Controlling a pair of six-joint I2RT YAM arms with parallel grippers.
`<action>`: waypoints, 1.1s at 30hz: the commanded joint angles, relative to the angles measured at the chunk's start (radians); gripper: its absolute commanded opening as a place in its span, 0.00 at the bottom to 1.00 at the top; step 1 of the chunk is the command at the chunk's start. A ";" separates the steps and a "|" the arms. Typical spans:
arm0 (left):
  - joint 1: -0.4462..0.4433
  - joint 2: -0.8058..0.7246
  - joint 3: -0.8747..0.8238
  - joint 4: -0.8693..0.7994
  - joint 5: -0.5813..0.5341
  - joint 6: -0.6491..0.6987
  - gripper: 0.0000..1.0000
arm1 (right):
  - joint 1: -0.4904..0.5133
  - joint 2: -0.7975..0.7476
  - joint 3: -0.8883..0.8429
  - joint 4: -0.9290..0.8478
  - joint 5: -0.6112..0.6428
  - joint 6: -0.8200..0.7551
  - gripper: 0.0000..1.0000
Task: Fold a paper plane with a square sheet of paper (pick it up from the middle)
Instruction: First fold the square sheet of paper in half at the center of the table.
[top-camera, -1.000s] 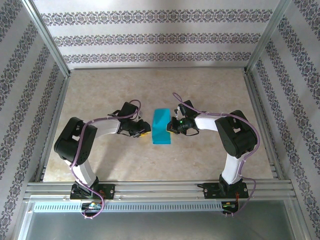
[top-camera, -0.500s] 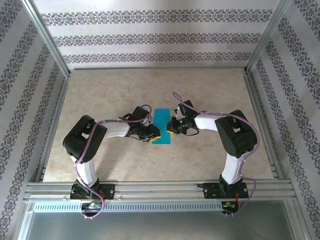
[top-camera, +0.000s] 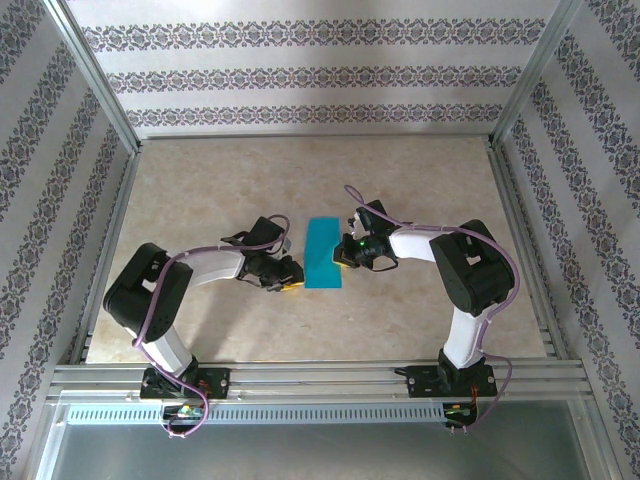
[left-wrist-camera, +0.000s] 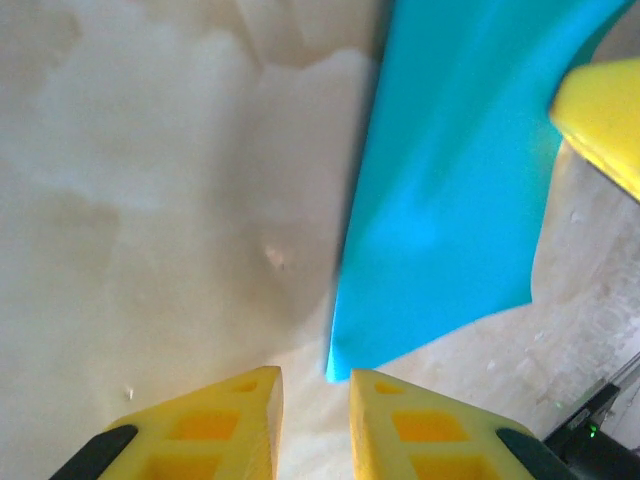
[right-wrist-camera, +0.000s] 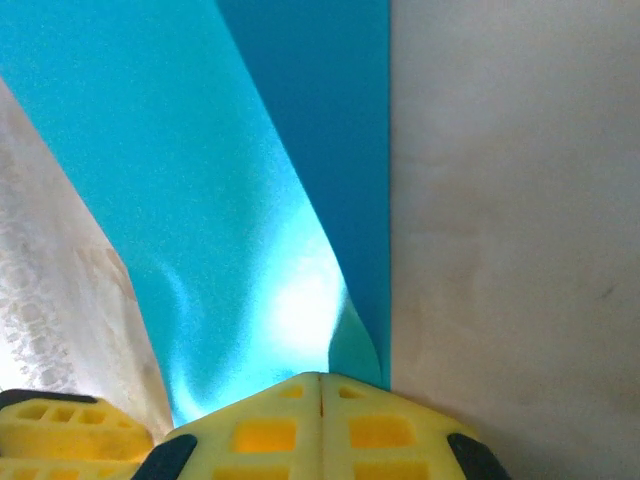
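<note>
Nearest us, the two arms rise from the front rail and bend inward over the pale marbled table (top-camera: 300, 180). The left gripper (left-wrist-camera: 312, 385) sits low by the near left corner of the square sheet of paper (top-camera: 322, 253). Its yellow fingers are parted by a narrow gap, and nothing lies between them. From its wrist camera, that corner is just beyond the fingertips, close but apart from them.

A little farther in, on the opposite side, the right gripper (right-wrist-camera: 320, 385) has its fingers pressed fully together at the paper's right edge. From its wrist camera, a lighter teal flap curls up into the closed tips while a darker layer lies flat beside it, so we judge it is pinching the upper layer.

The paper lies mid-table between the two grippers as a narrow teal strip, already folded over itself.

We expect it to handle as very light, thin and limp. It will bow rather than hold its shape, slide easily on the smooth table, and keep any accidental crease. We judge the best hold is a gentle pinch on a free edge or corner, clear of the fold line. Beyond the paper there is bare tabletop, then patterned walls.
</note>
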 joint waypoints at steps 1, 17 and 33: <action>0.004 -0.033 0.026 -0.001 0.025 0.007 0.25 | -0.004 0.100 -0.059 -0.230 0.198 -0.024 0.06; -0.069 0.080 -0.014 0.059 0.005 -0.084 0.23 | -0.004 0.101 -0.064 -0.234 0.200 -0.029 0.06; 0.002 0.027 0.126 0.182 -0.035 -0.063 0.24 | -0.009 0.120 0.069 -0.344 0.145 -0.273 0.08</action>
